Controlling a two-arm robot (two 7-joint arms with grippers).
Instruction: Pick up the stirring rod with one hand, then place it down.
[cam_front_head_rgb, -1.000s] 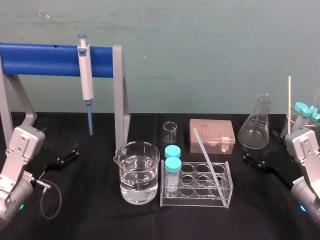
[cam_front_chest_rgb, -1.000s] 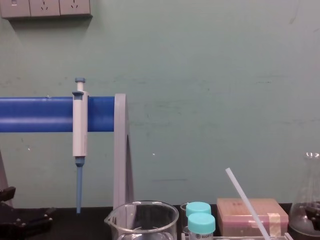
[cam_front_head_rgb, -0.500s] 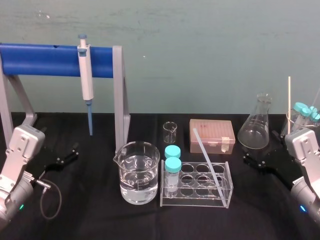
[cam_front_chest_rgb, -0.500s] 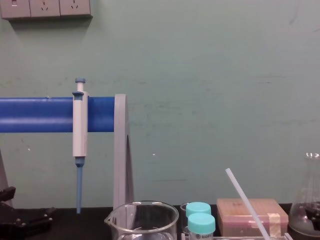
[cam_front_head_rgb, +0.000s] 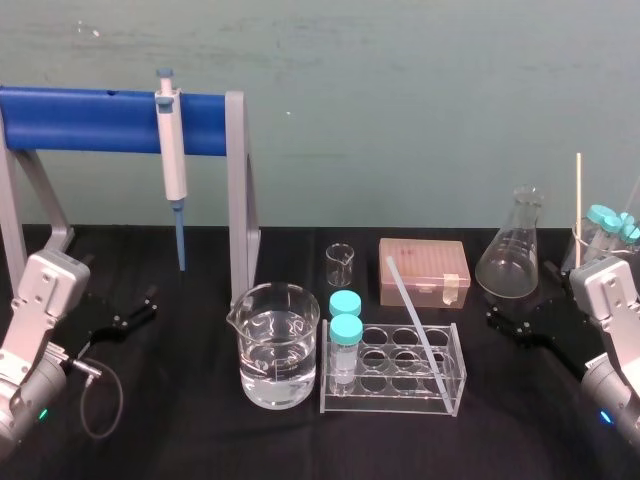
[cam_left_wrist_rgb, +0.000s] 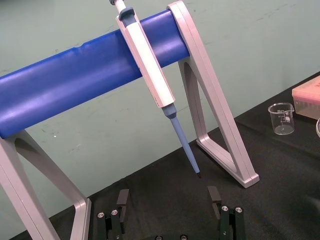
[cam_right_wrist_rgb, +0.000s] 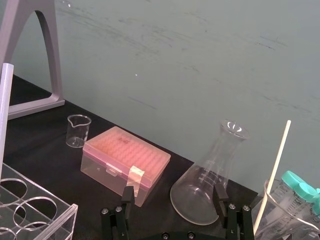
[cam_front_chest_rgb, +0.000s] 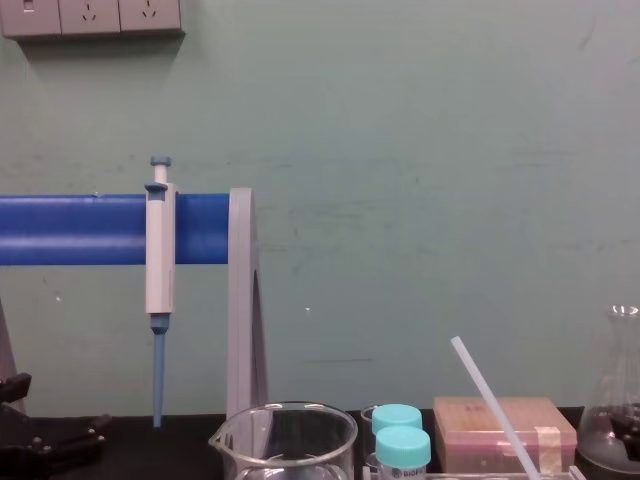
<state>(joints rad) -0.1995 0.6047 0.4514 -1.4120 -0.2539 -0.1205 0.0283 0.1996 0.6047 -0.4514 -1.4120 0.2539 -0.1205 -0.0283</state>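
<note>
The stirring rod (cam_front_head_rgb: 416, 321), a translucent white stick, leans in the clear tube rack (cam_front_head_rgb: 455, 385) at the table's middle. Its top end rises toward the back left, also seen in the chest view (cam_front_chest_rgb: 487, 400) and at the edge of the right wrist view (cam_right_wrist_rgb: 4, 100). My left gripper (cam_front_head_rgb: 135, 308) rests low at the left of the table, open with nothing between its fingers (cam_left_wrist_rgb: 122, 200). My right gripper (cam_front_head_rgb: 508, 322) sits at the right, in front of the conical flask (cam_front_head_rgb: 510, 255), open and empty in its wrist view (cam_right_wrist_rgb: 173, 197). Both are well away from the rod.
A water-filled beaker (cam_front_head_rgb: 278, 345) stands left of the rack, which holds two teal-capped tubes (cam_front_head_rgb: 346, 330). Behind are a small beaker (cam_front_head_rgb: 340, 264), a pink tip box (cam_front_head_rgb: 424, 270), and a blue-barred stand (cam_front_head_rgb: 110, 118) with a hanging pipette (cam_front_head_rgb: 172, 160). A beaker with a thin stick (cam_front_head_rgb: 578, 205) and capped tubes stands far right.
Both grippers have stayed in place. The stirring rod has not moved.
</note>
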